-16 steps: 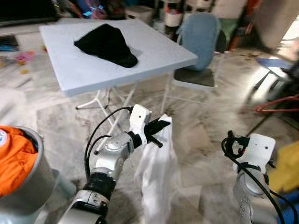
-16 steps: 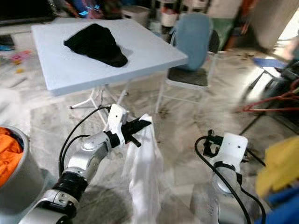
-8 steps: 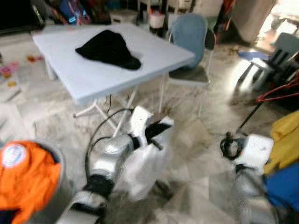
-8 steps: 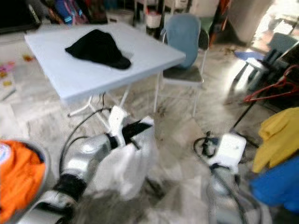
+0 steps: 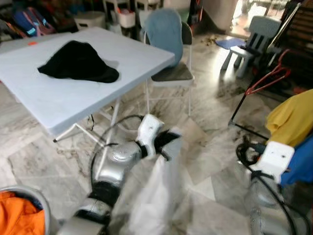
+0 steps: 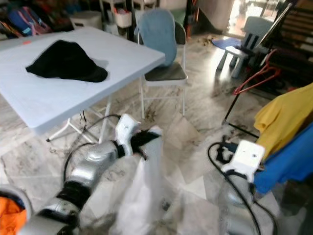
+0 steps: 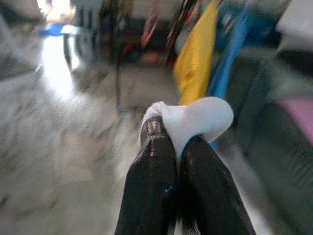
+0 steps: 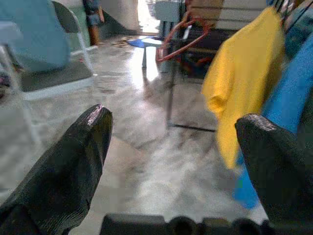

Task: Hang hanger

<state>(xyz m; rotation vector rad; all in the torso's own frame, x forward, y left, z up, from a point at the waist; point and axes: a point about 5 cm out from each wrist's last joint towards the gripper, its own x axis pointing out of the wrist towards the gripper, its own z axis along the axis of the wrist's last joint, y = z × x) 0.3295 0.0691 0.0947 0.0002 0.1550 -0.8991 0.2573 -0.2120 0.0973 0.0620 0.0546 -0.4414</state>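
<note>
Left gripper (image 7: 178,147): fingers clamped on white garment (image 5: 146,200), which hangs below it.
Right gripper (image 8: 171,142): fingers apart, nothing between.

Marble-patterned floor (image 5: 205,122), grey-white, glossy. White folding table (image 5: 58,98) with a black cloth (image 5: 78,61) heaped on top. Blue-backed chair (image 5: 168,46) just beside the table's far corner. Small pale plastic chair (image 5: 252,36) farther off, bright daylight on the floor behind it. Yellow garment (image 6: 286,122) and blue garment (image 6: 288,164) hanging to one side. Cluttered bags along the back wall.
</note>
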